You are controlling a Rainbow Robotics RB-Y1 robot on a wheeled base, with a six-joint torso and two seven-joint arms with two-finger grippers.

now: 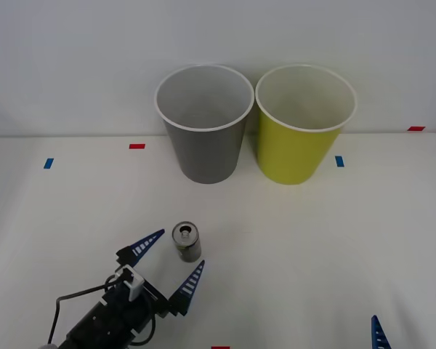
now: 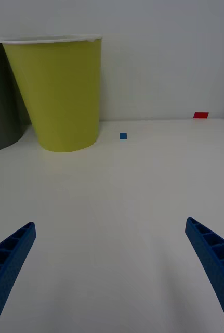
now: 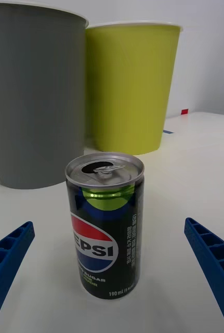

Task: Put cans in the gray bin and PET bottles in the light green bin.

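The left tool (image 1: 164, 265) sits low over the white counter (image 1: 334, 240), its two blue ribbed fingers (image 1: 143, 246) spread wide, touching nothing. The small silver metal drink can (image 1: 187, 241) with a dark label and a patch of green under its pull-tab top stands upright just ahead of this tool, in line with the gap between the fingertips and close to the mouth of that gap, apart from both fingers. In the left wrist view the can (image 3: 105, 223) stands centred between the two fingers (image 3: 8, 257), with bare counter on either side of it.

Farther ahead of the left tool, beyond the can, stands the tall round tapered gray plastic bin with a white rim (image 1: 203, 127), upright and with a pale inside. Touching or nearly touching it at the rim, on the side away from the left tool and toward the right one, stands the tall round tapered yellow-green plastic bin with a white rim (image 1: 303, 127), also upright.

The right tool (image 1: 413, 331) is held above the near edge of the counter, well apart from the can, its blue fingers (image 2: 215, 265) spread wide with nothing between them. The yellow-green bin (image 2: 60, 93) lies well ahead of it and to its left. Small blue (image 1: 339, 161) and red tape marks (image 1: 136, 146) lie flat on the counter around the bins.
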